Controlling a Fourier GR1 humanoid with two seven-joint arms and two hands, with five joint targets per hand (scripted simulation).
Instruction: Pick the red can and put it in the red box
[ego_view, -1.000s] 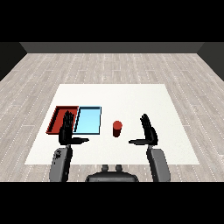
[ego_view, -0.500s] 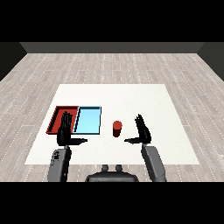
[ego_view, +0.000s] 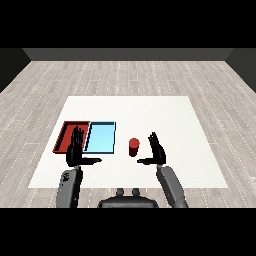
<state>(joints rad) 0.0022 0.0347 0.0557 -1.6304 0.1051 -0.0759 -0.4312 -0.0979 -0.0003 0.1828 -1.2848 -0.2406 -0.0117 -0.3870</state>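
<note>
- Red can (ego_view: 133, 147) upright on the white table (ego_view: 165, 120) — just off the light blue tray (ego_view: 100, 137) at its 3 o'clock, touching nothing.
- Right robot hand (ego_view: 158, 150) near the can at its 4 o'clock, fingers straight, thumb out toward the can; wide, holding nothing.
- Left robot hand (ego_view: 75, 150) raised over the near edge of the red tray (ego_view: 65, 136), fingers straight, thumb out — wide, holding nothing.
- Red tray touches the blue tray at its 9 o'clock.

can (ego_view: 133, 146) red | trays (ego_view: 64, 135) red, light blue – table (ego_view: 150, 115) white
</note>
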